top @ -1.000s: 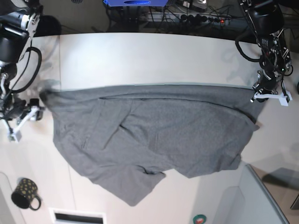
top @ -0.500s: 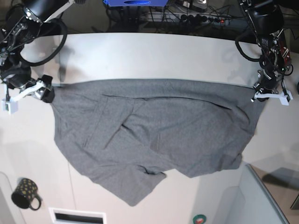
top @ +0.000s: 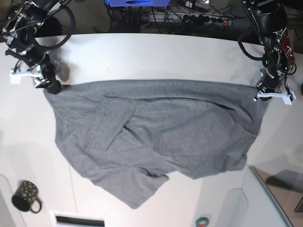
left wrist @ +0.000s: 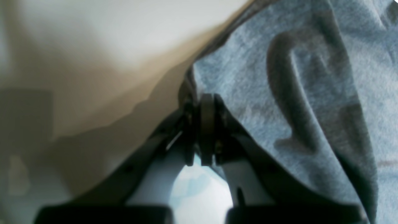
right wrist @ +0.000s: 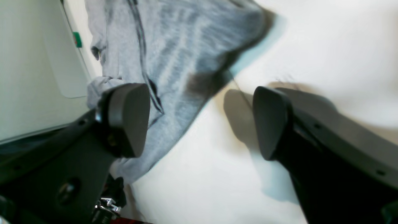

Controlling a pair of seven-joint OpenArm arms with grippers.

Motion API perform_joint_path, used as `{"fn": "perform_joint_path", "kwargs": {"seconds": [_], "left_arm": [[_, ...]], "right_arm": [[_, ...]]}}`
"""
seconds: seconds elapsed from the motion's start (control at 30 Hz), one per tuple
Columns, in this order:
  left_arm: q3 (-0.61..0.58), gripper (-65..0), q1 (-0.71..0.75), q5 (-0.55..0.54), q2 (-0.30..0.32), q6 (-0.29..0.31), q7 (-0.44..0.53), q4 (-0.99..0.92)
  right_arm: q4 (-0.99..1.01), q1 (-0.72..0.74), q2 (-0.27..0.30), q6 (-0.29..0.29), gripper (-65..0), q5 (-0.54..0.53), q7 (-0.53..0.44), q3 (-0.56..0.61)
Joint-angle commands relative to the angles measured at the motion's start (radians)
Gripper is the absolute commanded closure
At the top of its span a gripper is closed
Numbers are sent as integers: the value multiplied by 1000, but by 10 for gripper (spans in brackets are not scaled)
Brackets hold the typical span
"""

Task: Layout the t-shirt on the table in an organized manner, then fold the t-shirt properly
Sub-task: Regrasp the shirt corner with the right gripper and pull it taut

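Left tool (left wrist: 200, 130) pinches the t-shirt (top: 156, 137) spread on the counter (top: 151, 56); right tool (right wrist: 199, 121) stands spread, empty.

You are getting bright, even light overhead, while both wrist views are blurring and casting soft shadows

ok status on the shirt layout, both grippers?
Left gripper shut on t-shirt edge. Right gripper open, holding nothing. Shirt spread but wrinkled on table. Mug clear of cloth.
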State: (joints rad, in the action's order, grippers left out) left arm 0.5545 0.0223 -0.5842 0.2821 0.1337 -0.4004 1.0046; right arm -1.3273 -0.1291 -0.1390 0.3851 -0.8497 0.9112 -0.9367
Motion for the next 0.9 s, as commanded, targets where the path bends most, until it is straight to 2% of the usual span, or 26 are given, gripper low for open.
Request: {"fn": "perform_joint_path", "kwargs": {"seconds": [0.0, 0.33, 0.57, 0.77, 0.87], "left_arm": [[5, 0, -8, -4, 24, 4, 21, 16], [5, 0, -8, -4, 24, 4, 21, 16], [5, 0, -8, -4, 24, 4, 21, 18], [5, 0, 1, -4, 24, 4, 21, 20], [5, 0, 3, -4, 24, 4, 21, 20]], "right_arm": [[-13, 10, 5, 12, -489, -24, -5, 18], [48, 29, 6, 4, -488, -16, -11, 25], [144, 61, 8, 4, -488, -15, -79, 34], [162, 93, 28, 4, -488, -15, -93, 32], [214, 107, 58, 4, -488, -15, -117, 32]]}}
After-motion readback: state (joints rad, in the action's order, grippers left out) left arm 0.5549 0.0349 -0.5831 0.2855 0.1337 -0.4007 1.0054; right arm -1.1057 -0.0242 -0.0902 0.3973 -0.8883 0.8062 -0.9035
